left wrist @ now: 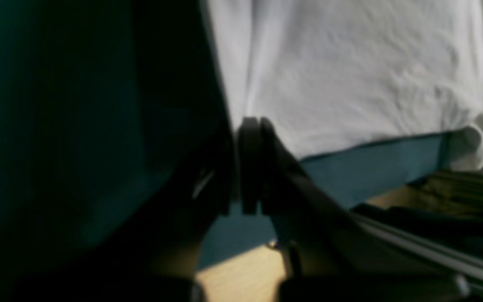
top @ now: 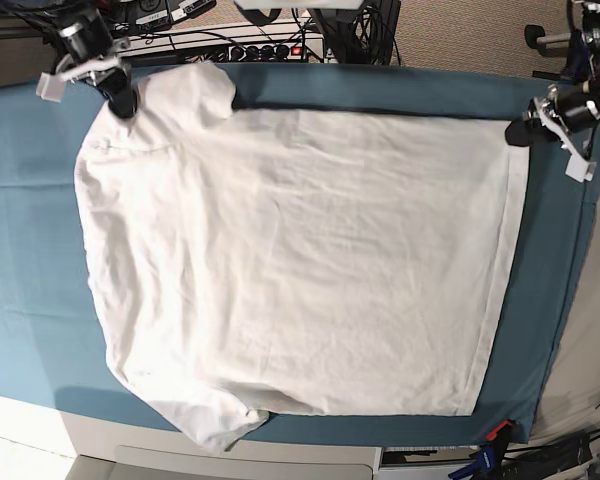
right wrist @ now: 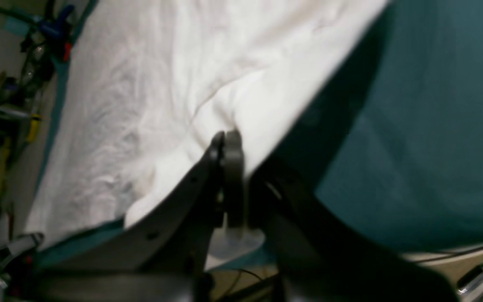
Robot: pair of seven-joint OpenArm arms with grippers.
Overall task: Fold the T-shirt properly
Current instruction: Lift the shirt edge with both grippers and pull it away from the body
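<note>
White cotton is spread across the teal cloth (top: 20,230) that covers the bench: the T-shirt (top: 300,260) lies open, wrinkled, with its neck end toward the right hand and its hem toward the left hand.

The right hand (top: 120,98) is seen at the shirt's far shoulder corner, beside the sleeve. In the right wrist view its jaws are pressed together with a pleat of white fabric pinched between them, so the shirt is held there.

The left hand (top: 518,130) sits at the shirt's far hem corner. In the left wrist view its jaws are closed flat against each other right at the shirt's edge; fabric appears to be caught between them, though blur leaves this uncertain.

The step in hand is judged to be the first fold: both far corners are taken and lifted, and nothing has yet been turned over.

For the next move, both corners would need to be carried together toward the shirt's near edge, kept level so that the far edge stays straight. The left hand's hold should be confirmed first, since a slipped hem would skew the fold.
</note>
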